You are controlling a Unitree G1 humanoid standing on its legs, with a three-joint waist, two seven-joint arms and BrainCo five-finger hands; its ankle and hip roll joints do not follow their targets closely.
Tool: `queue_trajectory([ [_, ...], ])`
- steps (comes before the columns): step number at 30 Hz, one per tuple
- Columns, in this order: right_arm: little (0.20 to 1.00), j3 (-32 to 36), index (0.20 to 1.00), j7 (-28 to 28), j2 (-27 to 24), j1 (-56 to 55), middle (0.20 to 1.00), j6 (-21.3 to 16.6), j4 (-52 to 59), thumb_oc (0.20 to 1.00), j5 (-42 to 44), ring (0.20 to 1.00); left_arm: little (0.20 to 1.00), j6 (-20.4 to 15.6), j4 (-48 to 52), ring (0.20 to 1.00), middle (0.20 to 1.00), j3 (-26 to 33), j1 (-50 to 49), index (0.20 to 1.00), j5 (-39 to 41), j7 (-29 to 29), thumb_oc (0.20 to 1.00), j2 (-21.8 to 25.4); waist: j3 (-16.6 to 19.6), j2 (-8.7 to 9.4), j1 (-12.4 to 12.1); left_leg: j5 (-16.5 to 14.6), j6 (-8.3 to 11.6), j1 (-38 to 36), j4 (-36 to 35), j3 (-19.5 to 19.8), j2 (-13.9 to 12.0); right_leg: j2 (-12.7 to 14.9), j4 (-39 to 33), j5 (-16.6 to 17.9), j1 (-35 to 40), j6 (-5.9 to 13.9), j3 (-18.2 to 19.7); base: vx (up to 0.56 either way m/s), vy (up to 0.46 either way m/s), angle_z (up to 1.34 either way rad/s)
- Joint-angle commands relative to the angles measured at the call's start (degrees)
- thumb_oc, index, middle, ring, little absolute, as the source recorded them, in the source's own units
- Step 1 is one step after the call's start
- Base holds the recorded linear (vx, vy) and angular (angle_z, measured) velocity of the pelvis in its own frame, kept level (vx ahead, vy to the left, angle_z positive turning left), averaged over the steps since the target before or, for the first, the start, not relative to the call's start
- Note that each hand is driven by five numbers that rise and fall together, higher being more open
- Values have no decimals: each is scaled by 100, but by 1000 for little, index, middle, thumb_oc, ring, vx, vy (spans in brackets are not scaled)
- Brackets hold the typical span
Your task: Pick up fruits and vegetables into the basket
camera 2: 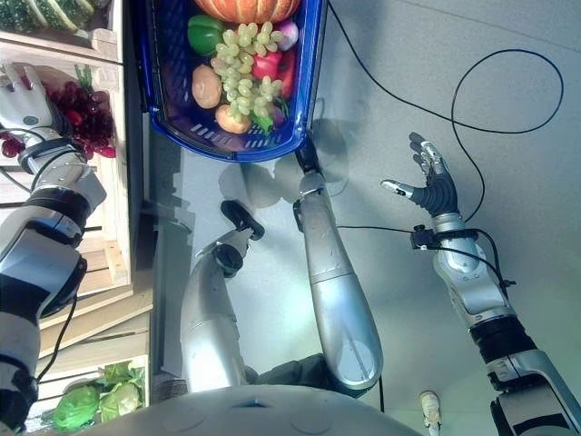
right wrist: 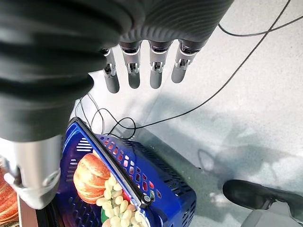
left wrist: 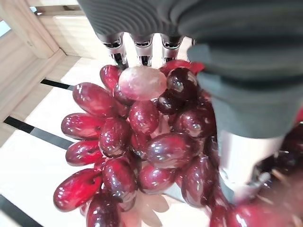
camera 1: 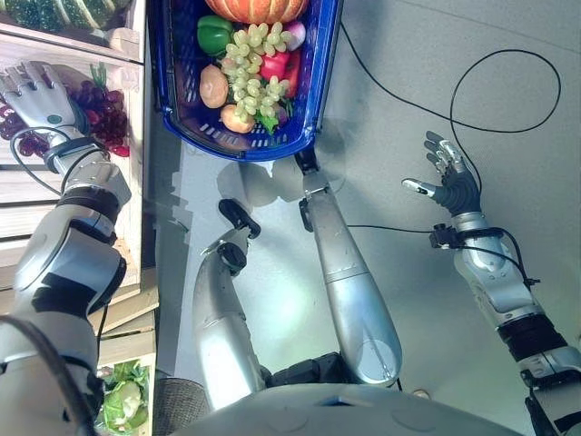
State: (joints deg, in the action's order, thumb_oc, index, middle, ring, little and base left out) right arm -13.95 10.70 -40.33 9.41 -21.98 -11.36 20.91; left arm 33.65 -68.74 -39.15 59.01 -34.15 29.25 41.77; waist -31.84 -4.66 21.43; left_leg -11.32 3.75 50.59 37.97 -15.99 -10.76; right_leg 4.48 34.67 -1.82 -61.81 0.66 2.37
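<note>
The left hand (camera 1: 36,95) hovered spread over the red grapes (left wrist: 137,146) on the wooden shelf (camera 1: 127,227), at nine o'clock from the basket (camera 1: 322,82), gripping nothing. It ought to close round the bunch's stem end, not loose berries. The right hand (camera 1: 449,182) hung open, empty.

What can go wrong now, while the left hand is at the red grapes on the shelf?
1. The left hand sits over the red grapes, its fingers not clearly around the bunch; a lift may drop it or pull grapes loose.
2. The blue basket is already heaped with green grapes and a pumpkin, so another bunch may roll out.
3. The right hand hangs open, unable to steady anything.
</note>
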Motion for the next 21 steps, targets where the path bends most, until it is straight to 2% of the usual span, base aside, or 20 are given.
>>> queue_trajectory([
  [1,1000,-57,1000,-11,102,-98,1000,-374,103,1000,101,1000,200,129,-574,200,200,-32,-943,200,-338,-689,200,268,205,382,-86,-301,-192,324,211,32,128,94,27,-246,-52,407,146,0,0,0],
  [10,1000,27,1000,-94,131,-182,1000,-446,143,1000,-25,1000,200,-240,-484,200,200,1,-1281,200,-458,-1027,200,157,205,338,-116,-238,-159,135,66,24,167,142,-78,-230,125,429,124,0,0,0],
  [12,1000,65,1000,-152,124,-247,1000,-460,202,1000,-104,1000,200,-536,-440,200,200,56,-1444,200,-481,-1120,200,115,205,314,-133,-181,-141,-53,-62,0,190,177,-144,-234,298,449,98,-10,36,0],
  [14,1000,74,1000,-165,124,-270,1000,-450,235,1000,-130,1000,200,-653,-420,200,200,66,-1493,200,-400,-1254,200,99,205,308,-141,-163,-136,-134,-109,-12,200,196,-173,-240,377,455,81,-2,12,2],
  [16,1000,91,1000,-181,122,-297,1000,-419,270,1000,-164,1000,200,-852,-379,200,200,98,-1571,200,-63,-1444,200,78,205,295,-153,-146,-129,-238,-168,-20,218,217,-206,-247,473,464,63,2,28,9],
  [17,1000,136,1000,-223,137,-356,1000,-398,318,1000,-220,1000,200,-1159,-307,200,200,246,-1719,200,513,-1850,200,45,205,275,-178,-113,-126,-386,-243,-19,239,245,-250,-249,620,475,37,9,38,6],
  [19,1000,207,1000,-293,155,-419,1000,-329,374,1000,-293,1000,200,-1550,-343,200,200,554,-1923,200,1147,-2343,200,-58,205,258,-195,-75,-126,-554,-317,-20,267,263,-294,-261,792,482,15,14,52,2],
  [21,1000,237,1000,-331,170,-449,1000,-298,393,1000,-323,1000,200,-1677,-372,200,200,734,-2020,200,1384,-2555,200,-127,205,252,-196,-50,-131,-641,-368,-28,280,273,-314,-264,869,483,8,6,40,1],
])
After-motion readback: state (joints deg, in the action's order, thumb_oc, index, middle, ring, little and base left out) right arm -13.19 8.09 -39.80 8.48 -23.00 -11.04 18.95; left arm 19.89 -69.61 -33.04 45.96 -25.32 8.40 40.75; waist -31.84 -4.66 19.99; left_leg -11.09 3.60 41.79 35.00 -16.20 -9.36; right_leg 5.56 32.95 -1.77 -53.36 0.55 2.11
